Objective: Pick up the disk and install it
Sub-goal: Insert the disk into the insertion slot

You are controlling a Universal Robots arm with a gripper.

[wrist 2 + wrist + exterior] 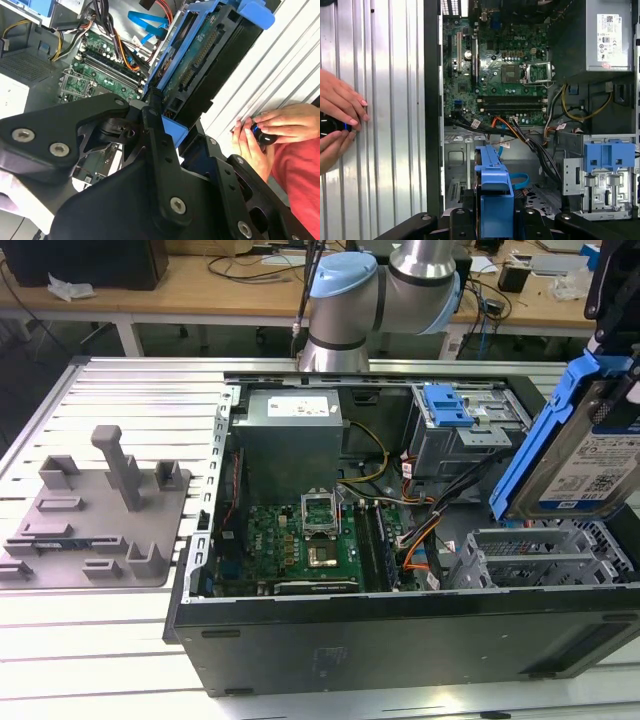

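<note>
The disk (588, 455), a silver drive with a white-and-blue label in a bright blue carrier bracket, hangs tilted on edge over the open computer case at the exterior view's right. My gripper (612, 335) comes down from above and is shut on it. In the second wrist view my black fingers (155, 135) clamp the blue bracket of the disk (200, 60). In the first wrist view the disk (494, 192) appears edge-on in my gripper (494, 220), above the metal drive cage (540, 552).
The open case holds a green motherboard (300, 540), a big grey box with a white sticker (290, 430) and a drive bay with a ridged blue latch piece (447, 405). Orange and black cables (520, 132) run beside the cage. A grey fixture (100, 510) lies at the exterior view's left. A person's hands (340, 115) rest beside the case.
</note>
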